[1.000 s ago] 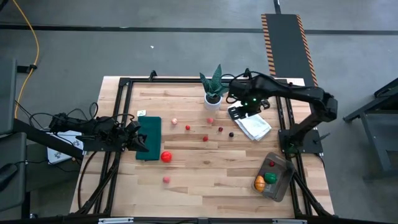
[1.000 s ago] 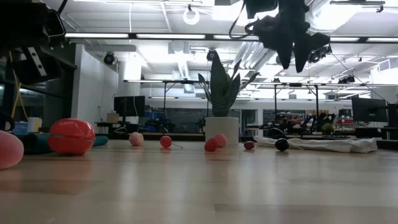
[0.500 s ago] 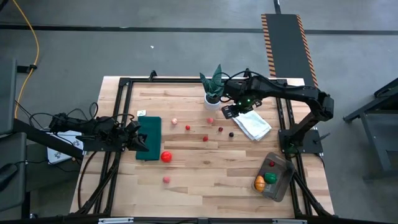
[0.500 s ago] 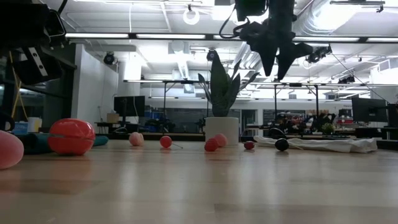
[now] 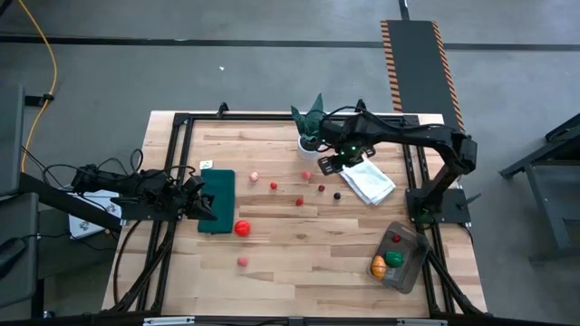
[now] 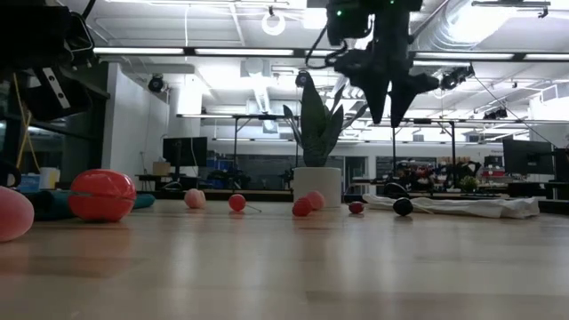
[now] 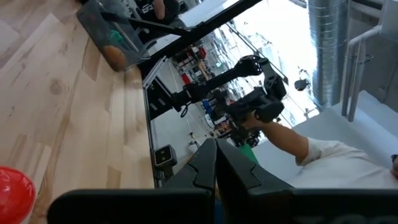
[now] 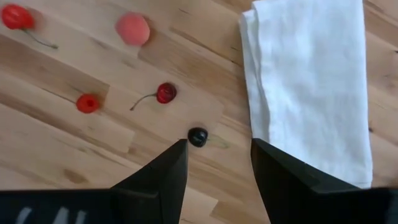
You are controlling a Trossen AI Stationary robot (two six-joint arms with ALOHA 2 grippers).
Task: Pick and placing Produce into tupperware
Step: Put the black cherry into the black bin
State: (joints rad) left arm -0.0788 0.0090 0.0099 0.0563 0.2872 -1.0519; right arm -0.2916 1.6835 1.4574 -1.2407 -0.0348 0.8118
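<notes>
1. At the left edge of the high view the left gripper (image 5: 201,205) is held in the air by the green mat (image 5: 217,200), fingers pressed together and holding nothing; this arm is waiting.
2. Just right of the mat's lower end a large red fruit (image 5: 242,228) is lying on the table (image 5: 299,272), with a pink one (image 5: 243,262) below it toward lower centre.
3. Across the middle of the frame small produce is lying in a loose band: a pale piece (image 5: 256,177), a red one (image 5: 274,186), another red one (image 5: 299,201), a peach-pink piece (image 5: 307,176), a cherry (image 5: 321,188) and a dark berry (image 5: 336,195).
4. Above centre the right gripper (image 5: 332,164) is hanging in the air beside the potted plant (image 5: 311,127), its jaws standing about half open and empty.
5. The relation that matters: in the right wrist view the dark berry (image 8: 198,136) is sitting almost between the two fingers, slightly nearer one (image 8: 163,171), so it is lying nearly straight below the gripper, with the cloth (image 8: 308,87) just beside it. Being round, it has no long axis to line up with. The right arm is far nearer it than the left.
6. At lower right the tupperware (image 5: 401,256) is standing well apart from the gripper, already holding orange, green and red pieces.
</notes>
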